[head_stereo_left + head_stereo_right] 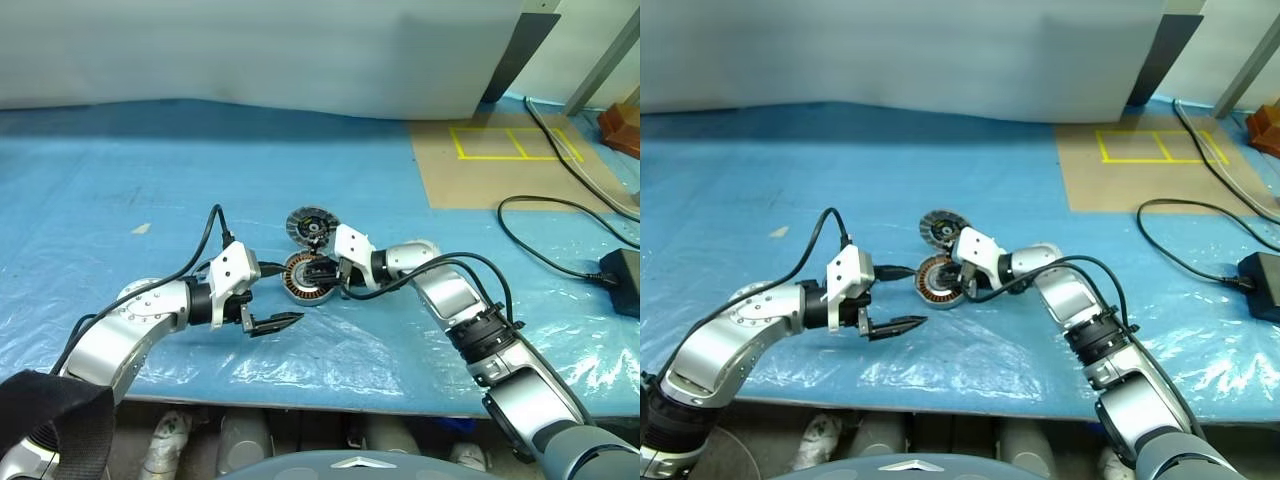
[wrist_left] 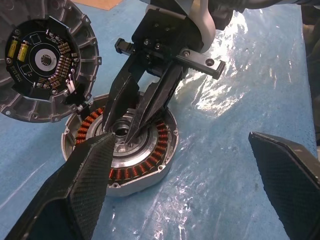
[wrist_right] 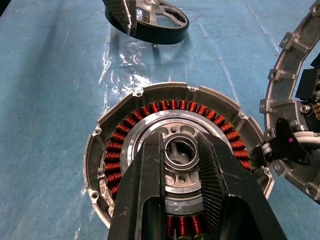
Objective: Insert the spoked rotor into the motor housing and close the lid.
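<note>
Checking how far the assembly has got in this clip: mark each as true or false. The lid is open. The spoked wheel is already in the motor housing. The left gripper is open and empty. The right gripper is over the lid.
1. The lid is open: true, its dark inside faces up beside the motor housing.
2. The spoked wheel sits in the housing: false, it lies on the blue sheet apart from it.
3. The left gripper is open and empty: true.
4. The right gripper is over the lid: false, it is over the housing's hub.

The motor housing (image 3: 150,105) is matt cast metal ringed with glossy copper windings, lying on a crinkled, shiny blue plastic sheet (image 1: 150,200).
</note>
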You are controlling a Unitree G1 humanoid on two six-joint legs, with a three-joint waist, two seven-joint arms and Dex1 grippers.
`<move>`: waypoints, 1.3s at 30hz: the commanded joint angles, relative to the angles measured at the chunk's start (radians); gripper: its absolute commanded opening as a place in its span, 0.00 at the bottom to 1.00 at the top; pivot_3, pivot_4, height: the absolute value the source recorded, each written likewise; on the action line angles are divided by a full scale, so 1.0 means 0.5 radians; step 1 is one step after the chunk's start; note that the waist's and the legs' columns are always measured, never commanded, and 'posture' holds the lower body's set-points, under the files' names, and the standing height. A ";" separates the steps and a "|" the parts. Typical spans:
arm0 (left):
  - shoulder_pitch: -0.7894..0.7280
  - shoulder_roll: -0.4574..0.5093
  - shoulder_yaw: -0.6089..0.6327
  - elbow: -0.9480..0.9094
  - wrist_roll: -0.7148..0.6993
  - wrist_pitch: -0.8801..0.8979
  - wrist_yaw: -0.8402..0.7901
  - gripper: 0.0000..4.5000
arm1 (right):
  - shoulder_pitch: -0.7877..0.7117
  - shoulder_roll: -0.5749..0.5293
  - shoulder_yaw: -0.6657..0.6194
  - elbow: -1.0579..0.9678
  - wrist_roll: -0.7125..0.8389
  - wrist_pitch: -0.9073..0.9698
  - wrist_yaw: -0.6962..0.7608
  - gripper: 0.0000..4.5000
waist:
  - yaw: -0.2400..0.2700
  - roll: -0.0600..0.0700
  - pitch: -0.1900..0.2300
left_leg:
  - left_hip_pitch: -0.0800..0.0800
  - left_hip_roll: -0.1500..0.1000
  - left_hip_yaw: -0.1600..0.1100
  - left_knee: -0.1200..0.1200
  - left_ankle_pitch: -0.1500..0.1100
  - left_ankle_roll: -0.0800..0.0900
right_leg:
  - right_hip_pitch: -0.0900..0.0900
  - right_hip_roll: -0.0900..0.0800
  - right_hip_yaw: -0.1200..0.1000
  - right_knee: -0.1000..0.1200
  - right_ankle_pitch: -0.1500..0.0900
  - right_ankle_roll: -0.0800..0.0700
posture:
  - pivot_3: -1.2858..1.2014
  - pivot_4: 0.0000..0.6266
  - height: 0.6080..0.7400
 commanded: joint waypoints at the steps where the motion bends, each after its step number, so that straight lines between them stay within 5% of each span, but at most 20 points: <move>1: -0.023 -0.002 0.021 -0.072 -0.024 -0.001 0.006 1.00 | 0.016 -0.004 0.020 -0.015 -0.036 -0.031 0.000 0.12 | 0.000 0.000 0.000 | 0.000 0.000 0.000 0.000 0.000 0.000 | 0.000 0.000 0.000 0.000 0.000 0.000 | 0.52 0.24 1.00; 2: -0.022 -0.002 0.022 -0.072 -0.026 0.001 0.006 1.00 | 0.018 0.000 0.018 -0.009 -0.046 -0.049 -0.014 0.12 | 0.000 0.000 0.000 | 0.000 0.000 0.000 0.000 0.000 0.000 | 0.000 0.000 0.000 0.000 0.000 0.000 | 0.52 0.24 1.00; 8: -0.018 -0.001 0.023 -0.072 -0.032 0.003 0.002 1.00 | 0.032 0.009 0.002 -0.007 -0.067 -0.067 -0.057 0.58 | 0.000 0.000 0.000 | 0.000 0.000 0.000 0.000 0.000 0.000 | 0.000 0.000 0.000 0.000 0.000 0.000 | 0.52 0.24 1.00; 19: -0.026 -0.001 0.032 -0.059 -0.034 0.007 0.002 1.00 | -0.016 -0.017 -0.168 -0.285 0.182 0.214 0.028 0.58 | 0.000 0.000 0.000 | -0.002 0.000 0.000 0.000 0.000 0.000 | -0.002 0.000 0.000 0.000 0.000 0.000 | 0.52 0.24 1.00; 22: -0.026 -0.001 0.036 -0.060 -0.039 0.010 0.001 1.00 | -0.038 0.016 -0.218 -0.340 0.253 0.281 0.011 0.44 | -0.001 0.000 0.000 | -0.003 0.000 0.000 -0.001 0.000 0.000 | -0.004 0.000 0.000 0.000 0.000 0.000 | 0.52 0.24 1.00; 28: -0.024 -0.004 0.041 -0.063 -0.047 0.014 0.007 1.00 | -0.006 0.034 -0.132 -0.285 0.193 0.217 -0.007 0.01 | 0.000 0.001 0.000 | -0.004 0.000 0.000 -0.001 0.000 0.000 | -0.004 0.000 0.000 0.000 0.000 0.000 | 0.52 0.24 1.00; 39: -0.011 0.011 0.051 -0.074 -0.058 0.020 0.019 1.00 | 0.008 0.026 -0.048 -0.091 0.064 0.134 -0.065 0.01 | 0.000 0.001 0.000 | -0.006 0.000 0.000 -0.001 0.000 0.000 | -0.006 0.000 0.000 0.000 0.000 0.000 | 0.52 0.24 1.00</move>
